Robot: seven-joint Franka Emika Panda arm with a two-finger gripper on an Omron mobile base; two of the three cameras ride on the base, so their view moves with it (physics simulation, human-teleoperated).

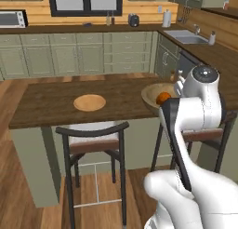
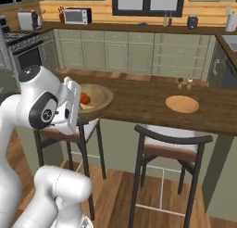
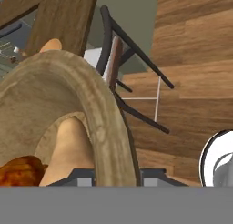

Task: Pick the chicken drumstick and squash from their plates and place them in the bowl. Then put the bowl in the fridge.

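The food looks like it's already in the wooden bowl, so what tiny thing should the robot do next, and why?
Probably move the lifted bowl slightly toward the fridge. The chicken drumstick and squash already lie inside, and the hand seems to straddle the rim, so carrying it toward the fridge comes next.

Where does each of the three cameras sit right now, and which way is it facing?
Left base view: behind the arm on its left, facing the island counter; white arm at lower right.
Right base view: behind on its right, same counter; arm at lower left.
Hand view: on the hand, looking along the gripper straddling the bowl rim, squash and chicken drumstick inside.
Shared by both base views: bowl, an empty plate, stools.
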